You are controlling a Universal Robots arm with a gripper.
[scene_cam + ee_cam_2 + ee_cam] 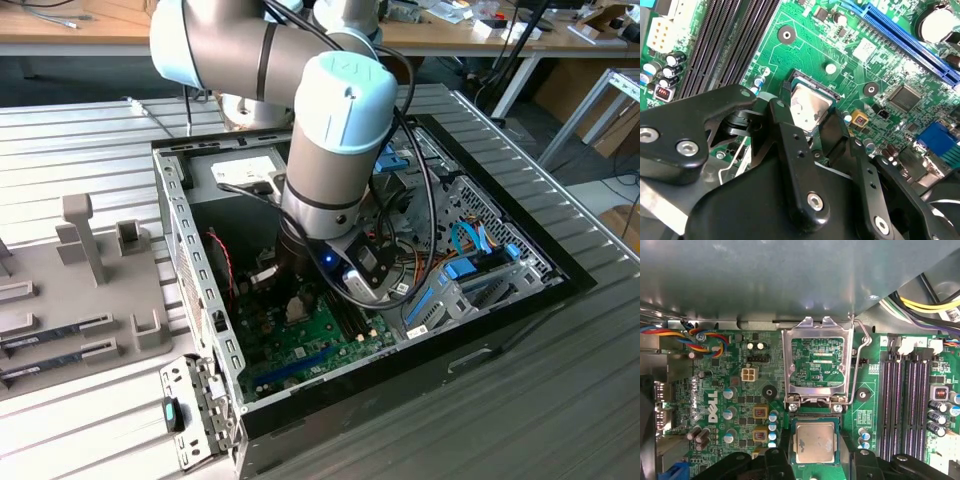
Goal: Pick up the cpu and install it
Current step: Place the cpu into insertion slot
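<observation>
The cpu (815,442) is a silvery square with a thin green rim, lying level in the black socket on the green motherboard (740,405). In the second wrist view the cpu (809,105) shows between two black fingers (785,135), which press against its opposite edges. My gripper (812,127) is shut on it and reaches down inside the open computer case (190,250). In the exterior view the gripper (293,298) is low over the board, beneath the arm's grey wrist. Whether the chip is fully seated I cannot tell.
The socket's metal load plate (815,390) is flipped open beside the cpu, with its wire lever (860,365) raised. Black memory slots (905,405) and coloured cables (700,337) flank the socket. A grey tray (60,300) holding long sticks lies at the exterior view's left.
</observation>
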